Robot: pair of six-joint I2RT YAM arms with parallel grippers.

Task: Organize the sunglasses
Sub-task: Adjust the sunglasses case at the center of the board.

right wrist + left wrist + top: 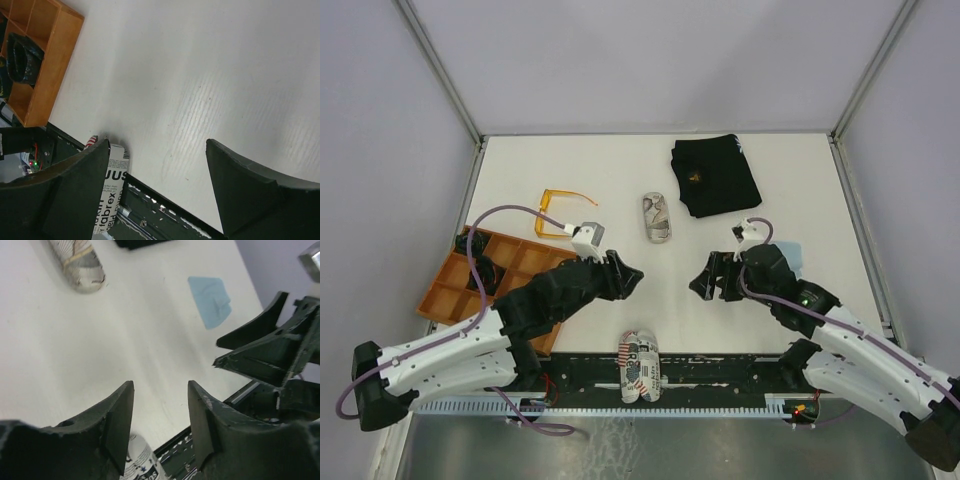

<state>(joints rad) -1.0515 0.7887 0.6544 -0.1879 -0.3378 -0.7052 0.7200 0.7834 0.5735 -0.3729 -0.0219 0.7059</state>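
Lying on the white table (620,170) just beyond the orange compartment tray (445,290), the translucent orange-amber thin-armed sunglasses (546,213) look light, springy and scratch-prone (lenses best left untouched), so a temple near its hinge seems the safest hold. The left gripper (632,279) and the right gripper (703,284) hover mid-table, jaws parted, empty.

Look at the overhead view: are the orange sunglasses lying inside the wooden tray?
No, the orange sunglasses lie on the white table, beyond the far edge of the wooden tray, outside its compartments.
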